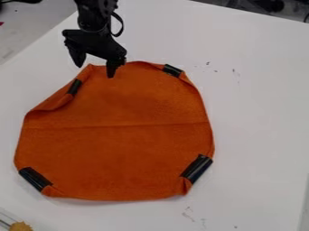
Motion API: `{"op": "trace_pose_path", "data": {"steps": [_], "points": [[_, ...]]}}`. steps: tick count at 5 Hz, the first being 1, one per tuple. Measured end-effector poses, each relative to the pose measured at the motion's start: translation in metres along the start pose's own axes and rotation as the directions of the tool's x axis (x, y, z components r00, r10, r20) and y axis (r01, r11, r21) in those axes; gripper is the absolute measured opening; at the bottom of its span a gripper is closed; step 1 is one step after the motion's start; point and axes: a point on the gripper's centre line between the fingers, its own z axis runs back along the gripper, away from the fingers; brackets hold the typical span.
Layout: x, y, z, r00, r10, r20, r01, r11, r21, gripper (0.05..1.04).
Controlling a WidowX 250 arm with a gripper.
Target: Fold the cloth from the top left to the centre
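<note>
at the cloth [120, 149], hand [95, 71] spread

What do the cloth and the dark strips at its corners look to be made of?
The orange cloth: soft woven fabric, perhaps cotton or microfiber, with a matte face; it creases across the middle and folds softly at the upper left. The dark strips: probably plastic tape, since they are smooth and catch glossy highlights.
</note>
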Motion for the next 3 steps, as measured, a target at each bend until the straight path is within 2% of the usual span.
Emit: {"op": "trace_pose_path", "data": {"steps": [2, 3], "points": [[-0.017, 0.026, -0.041, 0.996, 0.044, -0.083, -0.048, 0.998, -0.04, 1.0], [-0.019, 0.032, -0.042, 0.995, 0.049, -0.086, -0.053, 0.998, -0.043, 0.943]]}}
